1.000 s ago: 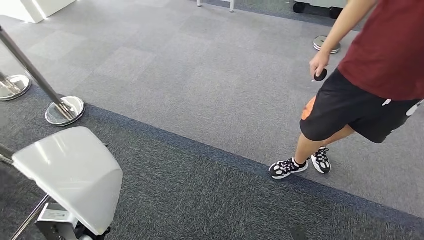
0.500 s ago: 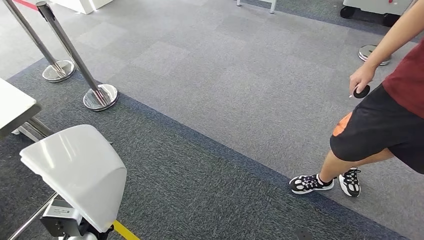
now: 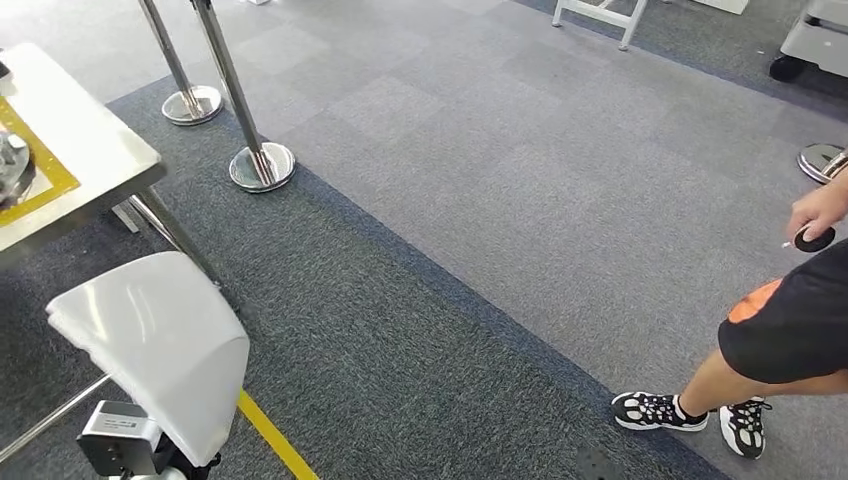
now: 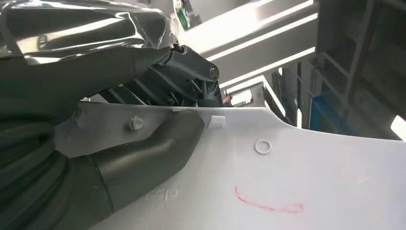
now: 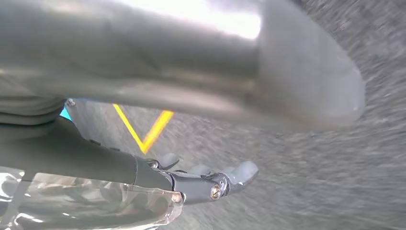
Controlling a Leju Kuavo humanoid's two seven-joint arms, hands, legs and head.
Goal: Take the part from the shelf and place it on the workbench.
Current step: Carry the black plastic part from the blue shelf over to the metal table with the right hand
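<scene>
Grey carpet tiles [image 3: 520,170] are spreading across the frame, a pale flat surface [image 3: 90,150] sitting upper left. Lower left, the smooth white curved part [image 3: 160,340] is being gripped by the left robot hand [image 4: 143,153]. The right robot hand [image 5: 201,182] is hanging open, fingers apart.

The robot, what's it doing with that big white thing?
The robot is carrying a white part in its left hand; the thumb presses on the part's surface. A workbench with a yellow-edged mat stands at the left, next to two barrier posts. The part is not on it yet. The right hand hangs over the carpet holding nothing. A person stands at the right holding a small black object.
</scene>
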